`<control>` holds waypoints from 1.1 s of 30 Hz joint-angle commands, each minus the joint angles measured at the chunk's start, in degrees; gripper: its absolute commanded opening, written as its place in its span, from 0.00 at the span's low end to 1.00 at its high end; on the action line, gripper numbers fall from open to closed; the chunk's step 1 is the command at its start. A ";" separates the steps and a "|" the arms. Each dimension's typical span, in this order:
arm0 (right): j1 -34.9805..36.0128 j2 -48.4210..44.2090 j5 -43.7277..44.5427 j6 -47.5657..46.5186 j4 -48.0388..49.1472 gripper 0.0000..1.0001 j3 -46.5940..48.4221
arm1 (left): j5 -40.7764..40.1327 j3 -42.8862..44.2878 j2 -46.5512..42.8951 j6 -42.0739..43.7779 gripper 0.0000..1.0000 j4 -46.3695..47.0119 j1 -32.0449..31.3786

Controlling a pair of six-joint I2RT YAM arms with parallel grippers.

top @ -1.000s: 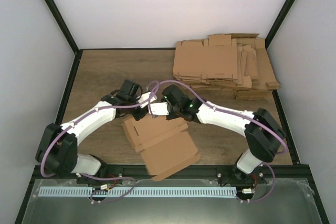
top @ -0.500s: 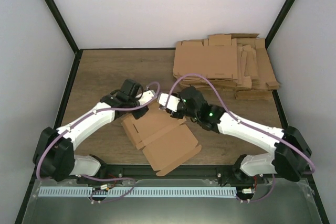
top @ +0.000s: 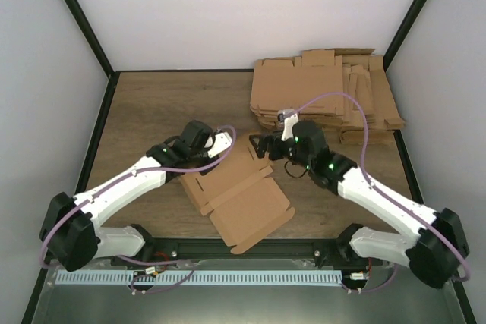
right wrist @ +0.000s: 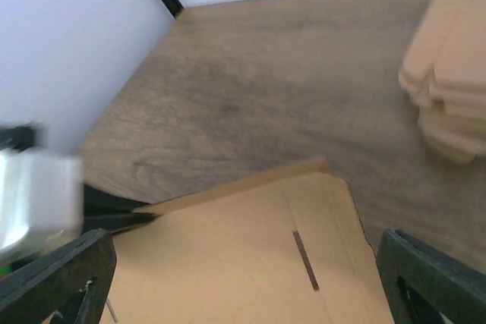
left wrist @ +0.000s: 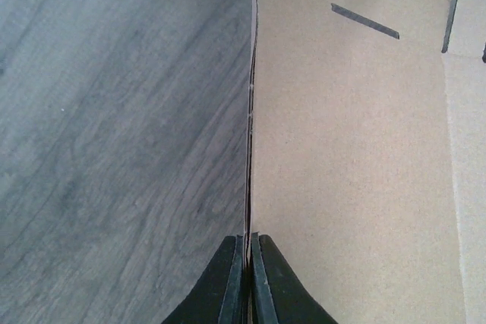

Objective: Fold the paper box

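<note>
Toward the near middle of the wooden table, the paper box is an unfolded creased blank, its far part held up off the table by the left gripper. Its panels and flaps are spread out rather than raised into walls, and its near corner reaches the table's front edge. It forms no tray or compartment as it is held, just one brown sheet with short dark slits cut in it. The left gripper is clenched on the far left edge of that sheet: in the left wrist view its two dark fingers press together with the thin cardboard rim pinched between them, bare wood on one side and the tan panel on the other. The right gripper hangs over the blank's far right corner with its jaws spread wide, grasping nothing; whether it touches the card cannot be told. A pile of cardboard blanks sits at the far right of the table, apart from the paper box.
</note>
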 commanded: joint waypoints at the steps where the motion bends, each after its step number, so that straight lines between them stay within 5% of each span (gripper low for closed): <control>1: -11.42 9.55 -27.84 23.88 -8.06 0.96 5.47 | -4.93 -1.41 -1.94 -1.47 0.07 2.48 -2.16; 6: -14.12 14.84 -37.66 33.27 -2.82 0.90 6.72 | -7.34 -1.67 -1.09 -1.26 0.07 2.55 -3.71; 11: -14.12 17.87 -37.72 40.70 -6.01 0.75 11.25 | -11.49 -1.66 0.45 -1.39 0.07 1.90 -6.30; 21: -11.85 19.53 -34.00 53.95 -9.48 0.65 13.67 | -17.67 -2.03 0.89 -1.44 0.08 3.13 -10.43; 33: -9.44 27.90 -32.54 56.37 -6.29 0.57 18.29 | -18.23 -3.10 -0.69 -0.53 0.08 4.74 -12.08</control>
